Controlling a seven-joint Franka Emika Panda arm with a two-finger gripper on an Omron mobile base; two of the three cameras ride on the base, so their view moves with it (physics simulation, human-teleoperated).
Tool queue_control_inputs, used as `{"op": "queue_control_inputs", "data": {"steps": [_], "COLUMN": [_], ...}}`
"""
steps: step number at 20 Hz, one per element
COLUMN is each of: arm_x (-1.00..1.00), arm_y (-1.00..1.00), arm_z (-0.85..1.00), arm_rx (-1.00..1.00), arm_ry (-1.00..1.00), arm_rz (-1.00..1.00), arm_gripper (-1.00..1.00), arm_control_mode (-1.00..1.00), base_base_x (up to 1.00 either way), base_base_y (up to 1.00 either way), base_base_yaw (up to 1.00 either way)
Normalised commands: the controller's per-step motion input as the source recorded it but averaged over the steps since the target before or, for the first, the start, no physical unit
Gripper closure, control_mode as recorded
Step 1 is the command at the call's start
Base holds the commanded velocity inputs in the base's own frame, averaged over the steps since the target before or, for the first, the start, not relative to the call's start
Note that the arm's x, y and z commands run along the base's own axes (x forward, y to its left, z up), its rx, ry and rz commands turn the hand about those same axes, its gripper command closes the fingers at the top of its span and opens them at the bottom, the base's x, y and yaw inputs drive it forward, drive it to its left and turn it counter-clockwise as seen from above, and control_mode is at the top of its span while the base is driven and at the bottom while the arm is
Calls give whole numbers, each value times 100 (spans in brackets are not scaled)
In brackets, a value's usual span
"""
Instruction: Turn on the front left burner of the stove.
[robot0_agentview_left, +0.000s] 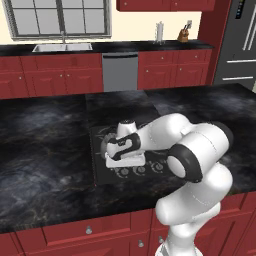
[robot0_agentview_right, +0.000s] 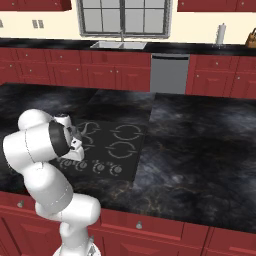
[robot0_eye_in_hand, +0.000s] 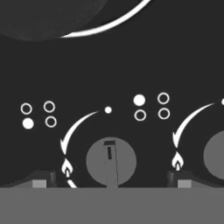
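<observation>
Fingers (robot0_eye_in_hand: 43, 179) spread open, straddling a grey knob (robot0_eye_in_hand: 111, 160); second knob (robot0_eye_in_hand: 216, 154) at 3 o'clock. Stove (robot0_agentview_right: 132, 165) sits flush in the dark marbled counter (robot0_agentview_right: 200, 160), sink (robot0_agentview_right: 119, 44) at 12 o'clock.

no readable text; flame signs, burner-dot diagrams on stove (robot0_eye_in_hand: 131, 65)

A sink (robot0_agentview_left: 62, 47) sits under the window (robot0_agentview_left: 60, 17), with a dishwasher (robot0_agentview_left: 120, 71) among red cabinets (robot0_agentview_left: 50, 75).

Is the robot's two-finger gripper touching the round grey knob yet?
Apart. In the hand view the gripper has a dark fingertip on each side of the round grey knob, with black glass showing between.
</observation>
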Motion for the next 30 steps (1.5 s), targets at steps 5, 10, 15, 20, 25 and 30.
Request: {"op": "queue_control_inputs", "data": {"steps": [5, 10, 15, 20, 25, 30], "arm_x": [9, 1, 0, -2, -17, -1], "arm_y": [0, 0, 0, 0, 0, 0], "arm_z": [-16, -11, 0, 0, -7, -27], "arm_rx": [0, 0, 0, 0, 0, 0], "arm_ry": [0, 1, 0, 0, 0, 0], "arm_rz": [-2, -1, 0, 0, 9, 43], "arm_gripper": [-100, 100, 100, 100, 100, 100], "arm_control_mode": [-100, -100, -100, -100, -100, -100], "base_base_x": [0, 0, 0, 0, 0, 0], "base_base_y": [0, 0, 0, 0, 0, 0], "base_base_yaw": [0, 0, 0, 0, 0, 0]}}
